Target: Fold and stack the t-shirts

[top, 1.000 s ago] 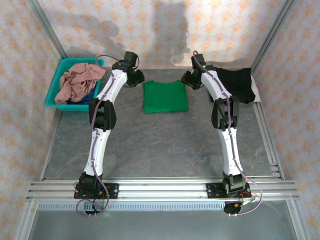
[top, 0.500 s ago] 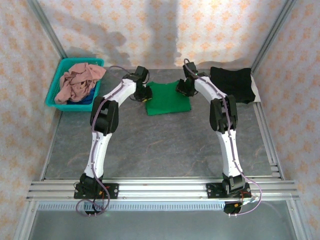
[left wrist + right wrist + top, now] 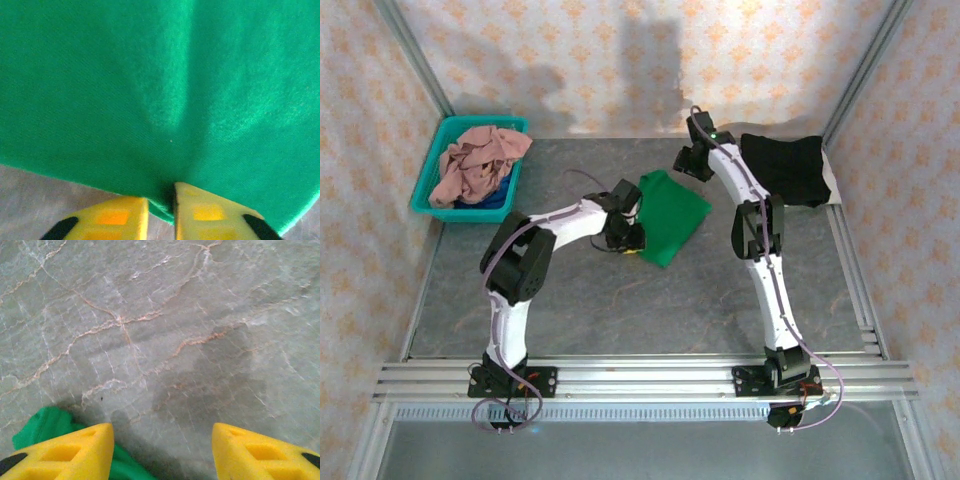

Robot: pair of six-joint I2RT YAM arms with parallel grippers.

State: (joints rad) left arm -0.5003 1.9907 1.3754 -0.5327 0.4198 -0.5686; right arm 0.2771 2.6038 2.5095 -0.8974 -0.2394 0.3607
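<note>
Left wrist view: left tool (image 3: 160, 200) pinched on the near edge of the green shirt (image 3: 165, 90), seen up close.
Top view: gives the lay the wrists miss; shirt folded and slanted in the middle of the table (image 3: 620, 310), left arm nearer.
Right tool (image 3: 162, 440): wide apart, holding nothing, just past the shirt's far corner.
Black shirt (image 3: 785, 168): folded, far right, well apart from green.
Next move, I think: carry green far-right onto black.

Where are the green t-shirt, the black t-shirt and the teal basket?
green t-shirt (image 3: 672, 215), top view, middle of the cloth.
black t-shirt (image 3: 785, 165), top view, middle of the cloth.
teal basket (image 3: 425, 180), top view, its left wall.
</note>
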